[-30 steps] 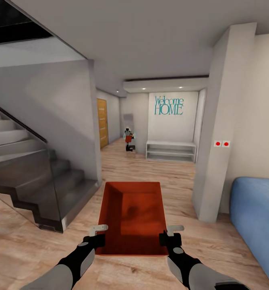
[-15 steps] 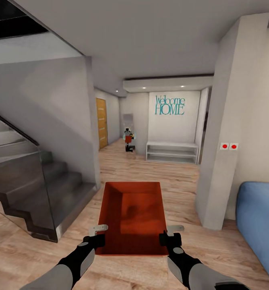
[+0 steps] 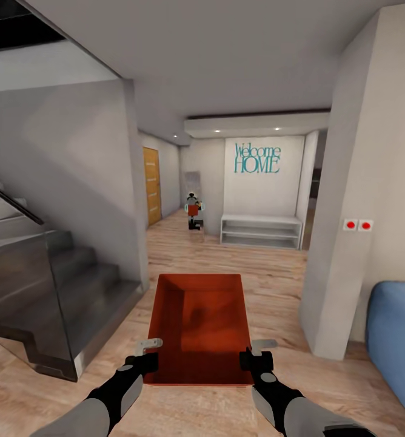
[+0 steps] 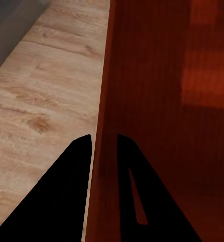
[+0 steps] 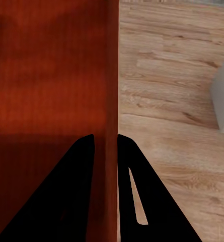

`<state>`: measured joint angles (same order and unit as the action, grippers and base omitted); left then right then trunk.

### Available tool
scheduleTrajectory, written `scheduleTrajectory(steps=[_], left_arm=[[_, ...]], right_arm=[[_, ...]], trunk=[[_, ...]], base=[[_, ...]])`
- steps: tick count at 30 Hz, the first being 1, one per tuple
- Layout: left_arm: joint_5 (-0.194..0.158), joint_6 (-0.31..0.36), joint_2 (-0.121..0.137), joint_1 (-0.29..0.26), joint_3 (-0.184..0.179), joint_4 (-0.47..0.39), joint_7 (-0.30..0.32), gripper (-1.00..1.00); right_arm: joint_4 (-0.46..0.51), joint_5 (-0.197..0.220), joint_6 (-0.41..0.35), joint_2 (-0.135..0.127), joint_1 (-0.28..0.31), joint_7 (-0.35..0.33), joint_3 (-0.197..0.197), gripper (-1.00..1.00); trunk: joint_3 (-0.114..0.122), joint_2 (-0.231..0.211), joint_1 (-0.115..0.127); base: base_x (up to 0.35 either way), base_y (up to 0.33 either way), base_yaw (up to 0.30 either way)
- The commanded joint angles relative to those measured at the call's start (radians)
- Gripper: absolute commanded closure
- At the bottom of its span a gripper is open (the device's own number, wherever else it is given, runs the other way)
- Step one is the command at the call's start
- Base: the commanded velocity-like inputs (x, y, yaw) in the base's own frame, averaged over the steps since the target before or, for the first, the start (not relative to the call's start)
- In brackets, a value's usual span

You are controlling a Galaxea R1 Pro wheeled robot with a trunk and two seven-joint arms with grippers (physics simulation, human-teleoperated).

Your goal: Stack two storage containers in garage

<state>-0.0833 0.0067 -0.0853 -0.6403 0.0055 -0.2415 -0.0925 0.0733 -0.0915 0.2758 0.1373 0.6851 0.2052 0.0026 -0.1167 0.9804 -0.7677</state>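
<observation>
Storage container (image 3: pixel 202 328) is carried in front of the robot over the wood floor (image 3: pixel 275 273), left gripper (image 3: pixel 147 357) and right gripper (image 3: pixel 257 355) each pinching a thin side wall between closed fingers. Looks light, rigid, thin-walled; the rim pinch could slip or flex, so keep both sides level.

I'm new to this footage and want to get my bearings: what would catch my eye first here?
The orange-red storage container stands out, held low at the centre of the head view over the light wood floor, with the left claw and right claw each clamped on a side wall. Beyond it, teal "Welcome HOME" lettering marks the far white wall. A dark staircase rises at the left and a blue sofa edges in at the right.
</observation>
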Motion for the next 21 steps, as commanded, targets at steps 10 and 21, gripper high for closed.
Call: scheduleTrajectory(steps=[10, 21], left_arm=[[0.002, 0.001, 0.006, 0.001, -0.007, -0.001, -0.036, 1.00], [0.003, 0.001, 0.005, 0.001, -0.007, -0.001, -0.036, 1.00]], right_arm=[[0.039, 0.016, -0.004, 0.001, 0.002, -0.010, -0.082, 1.00], [0.039, 0.016, -0.004, 0.001, 0.002, -0.010, -0.082, 1.00]], trunk=[[-0.002, 0.001, -0.001], [-0.002, 0.001, -0.001]], base=[[0.321, 0.000, 0.000], [0.321, 0.000, 0.000]])
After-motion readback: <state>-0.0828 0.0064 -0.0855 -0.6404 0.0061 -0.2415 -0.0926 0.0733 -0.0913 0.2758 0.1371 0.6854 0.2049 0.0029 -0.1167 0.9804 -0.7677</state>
